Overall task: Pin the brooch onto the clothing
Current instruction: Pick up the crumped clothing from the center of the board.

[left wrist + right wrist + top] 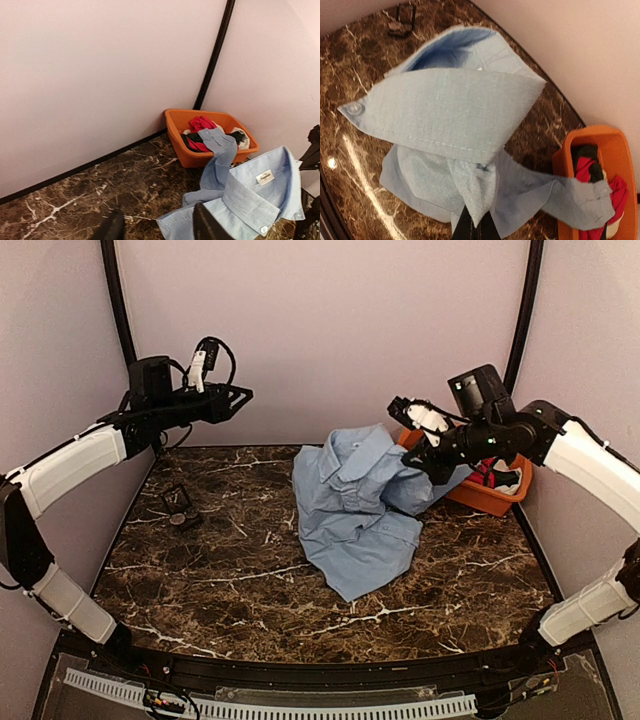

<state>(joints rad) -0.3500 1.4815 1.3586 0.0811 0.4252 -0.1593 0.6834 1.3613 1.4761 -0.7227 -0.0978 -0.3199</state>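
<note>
Dark marble table (250, 590) enclosed by pale walls. The shirt (355, 515) lies crumpled right of centre, with one sleeve draped over the rim of the orange basket (480, 498) at the far right. The right gripper (428, 468), just beside the basket, is clamped on a raised fold of the shirt; its wrist view shows fabric hanging over the closed fingers (475, 227). The brooch (181, 521) rests at the left of the table, touching or just near of a small black holder (177, 498) and well apart from the shirt. The left gripper (243, 395) hangs high above that side, fingers (206, 225) apart and empty. The brooch is round, so it has no long axis. It lies below and slightly left of the left gripper, so the left arm is judged nearer for the pickup.
</note>
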